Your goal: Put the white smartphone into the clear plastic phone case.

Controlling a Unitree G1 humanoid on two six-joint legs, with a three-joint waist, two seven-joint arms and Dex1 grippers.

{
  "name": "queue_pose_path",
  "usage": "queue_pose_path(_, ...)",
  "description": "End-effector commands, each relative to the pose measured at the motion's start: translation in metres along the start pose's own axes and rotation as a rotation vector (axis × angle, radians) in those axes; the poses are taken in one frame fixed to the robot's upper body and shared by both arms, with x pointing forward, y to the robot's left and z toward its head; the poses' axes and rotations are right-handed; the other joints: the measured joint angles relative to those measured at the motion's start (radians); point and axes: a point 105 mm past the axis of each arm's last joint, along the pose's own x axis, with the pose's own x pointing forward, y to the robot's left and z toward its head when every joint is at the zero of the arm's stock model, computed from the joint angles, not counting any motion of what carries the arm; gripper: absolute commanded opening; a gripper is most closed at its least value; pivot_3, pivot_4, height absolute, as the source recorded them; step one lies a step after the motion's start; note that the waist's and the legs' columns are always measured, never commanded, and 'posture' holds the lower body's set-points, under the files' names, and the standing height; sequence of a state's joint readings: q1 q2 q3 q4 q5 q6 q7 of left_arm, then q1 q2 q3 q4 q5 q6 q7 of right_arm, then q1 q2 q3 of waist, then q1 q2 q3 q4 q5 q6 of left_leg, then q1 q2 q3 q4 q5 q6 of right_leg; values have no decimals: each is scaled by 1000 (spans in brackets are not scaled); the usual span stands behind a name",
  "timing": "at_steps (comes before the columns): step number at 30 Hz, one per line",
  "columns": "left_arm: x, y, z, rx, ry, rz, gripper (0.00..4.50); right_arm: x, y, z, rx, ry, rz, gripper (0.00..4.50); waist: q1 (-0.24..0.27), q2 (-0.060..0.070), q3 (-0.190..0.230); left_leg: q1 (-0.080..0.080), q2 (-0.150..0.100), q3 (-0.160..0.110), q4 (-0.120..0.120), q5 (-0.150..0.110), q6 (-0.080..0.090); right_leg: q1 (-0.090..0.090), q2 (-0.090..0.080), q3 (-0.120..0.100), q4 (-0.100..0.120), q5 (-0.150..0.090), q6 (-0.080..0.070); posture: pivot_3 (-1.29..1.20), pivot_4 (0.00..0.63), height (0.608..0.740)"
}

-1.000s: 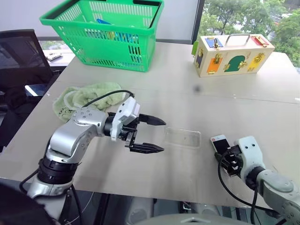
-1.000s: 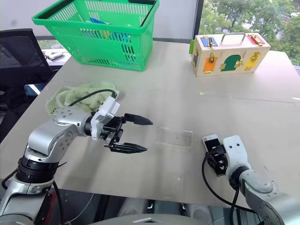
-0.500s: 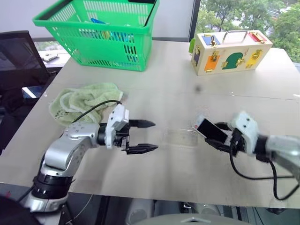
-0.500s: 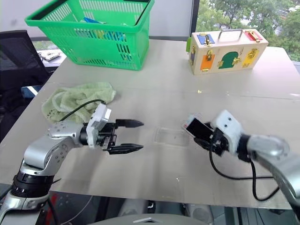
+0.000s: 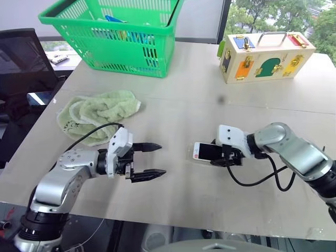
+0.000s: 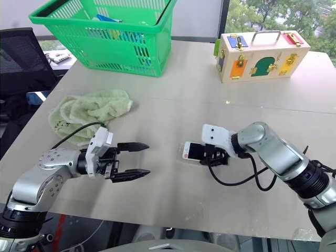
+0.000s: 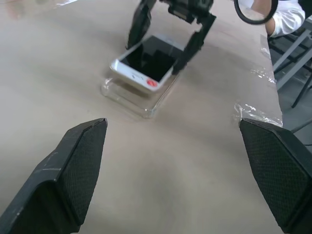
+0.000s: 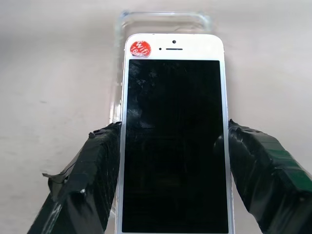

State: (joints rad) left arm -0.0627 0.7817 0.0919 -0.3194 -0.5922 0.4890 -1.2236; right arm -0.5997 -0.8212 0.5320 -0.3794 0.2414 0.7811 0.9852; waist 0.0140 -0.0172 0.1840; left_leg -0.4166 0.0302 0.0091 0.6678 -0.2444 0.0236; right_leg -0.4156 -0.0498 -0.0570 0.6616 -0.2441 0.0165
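My right gripper (image 5: 223,155) is shut on the white smartphone (image 5: 206,151), its two fingers (image 8: 100,161) pressing on the long edges. The phone faces screen up and carries a red sticker at its far end. It lies lengthwise right over the clear plastic phone case (image 7: 127,96), whose rim (image 8: 163,18) shows past the phone's end. I cannot tell whether phone and case touch. My left gripper (image 5: 161,159) hovers open and holds nothing, a hand's width to the left of the case, pointing at it.
A green towel (image 5: 97,112) lies at the table's left. Behind it stands a green basket (image 5: 113,31) with things inside. A wooden lock box (image 5: 265,55) sits at the back right. A black chair (image 5: 21,58) stands beyond the table's left edge.
My right arm swung in from the front right with the phone, turned its sticker end to the left and brought it over the case. My left gripper drew back left and lower, staying open.
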Motion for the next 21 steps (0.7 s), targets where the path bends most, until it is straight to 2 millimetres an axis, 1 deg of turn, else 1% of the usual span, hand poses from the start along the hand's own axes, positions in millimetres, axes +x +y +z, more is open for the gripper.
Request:
queue_pose_path(1, -1, -5, 10, 49, -14, 0, 4500, -4, 6, 10, -40, -7, 9, 2904, -1, 0, 0, 0, 0, 0, 0, 0, 0, 0, 0, 0, 0, 0, 0, 0, 150, 740)
queue_pose_path(6, 1, -5, 10, 58, -9, -2, 4500, -2, 5, 2, -20, 44, -12, 2904, -1, 0, 0, 2, 2, 0, 1, 0, 0, 0, 2, 0, 2, 1, -1, 0, 150, 740)
queue_pose_path(10, 3, -3, 11, 61, -7, -6, 4500, -2, 6, 5, -26, 45, -17, 2904, -1, 0, 0, 2, 3, 0, 1, 0, 0, 0, 3, 0, 2, 1, -1, 0, 150, 740)
queue_pose_path(12, 3, -2, 10, 62, -6, -9, 4500, -1, 7, 5, -32, 54, -13, 2904, -1, 0, 0, 2, 3, 1, 1, 0, 0, 0, 3, 0, 2, 1, -1, 0, 150, 740)
queue_pose_path(15, 7, -2, 10, 64, -4, -25, 4500, 5, 12, 1, -18, 74, 9, 2904, -1, 0, 0, 2, 3, 2, 1, 0, 0, 0, 3, 0, 2, 1, -1, 0, 150, 740)
queue_pose_path(18, 10, -1, 11, 66, -7, -32, 4500, 10, 10, -5, 27, 86, 5, 2903, -3, -1, -1, 2, 3, 2, 1, 0, 0, 0, 3, 0, 2, 1, -1, 0, 150, 740)
queue_pose_path(21, 11, -1, 10, 67, -5, -38, 4500, 11, 7, -10, 45, 107, -6, 2903, -4, -1, -2, 4, 5, 3, 1, 0, 0, 1, 5, 0, 2, 2, -2, 0, 150, 740)
